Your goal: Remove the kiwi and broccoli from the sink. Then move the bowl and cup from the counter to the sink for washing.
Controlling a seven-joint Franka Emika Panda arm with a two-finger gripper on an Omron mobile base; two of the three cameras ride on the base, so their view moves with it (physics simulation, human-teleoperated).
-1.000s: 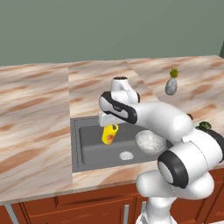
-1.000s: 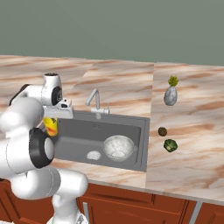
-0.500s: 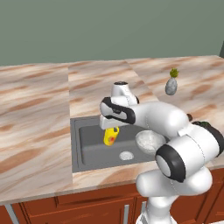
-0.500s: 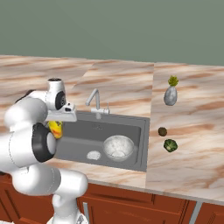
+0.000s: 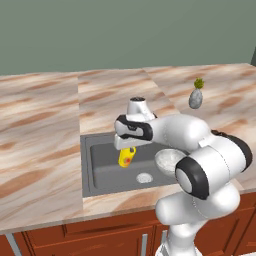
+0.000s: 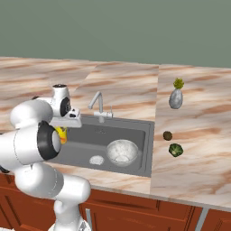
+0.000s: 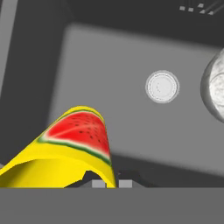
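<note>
**Cup hanging over sink, release pending**

Left base: gripper (image 5: 126, 150) clamped on the yellow cup (image 5: 127, 157), above the sink (image 5: 100, 172) floor; bowl (image 5: 169, 160) in the basin.

Right base: kiwi (image 6: 167, 135) and broccoli (image 6: 175, 150) on the counter (image 6: 194, 153).

Hand: cup tilted; letting go this high risks it rolling into the bowl.

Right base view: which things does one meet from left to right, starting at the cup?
Cup → drain → bowl → kiwi → vase.
</note>
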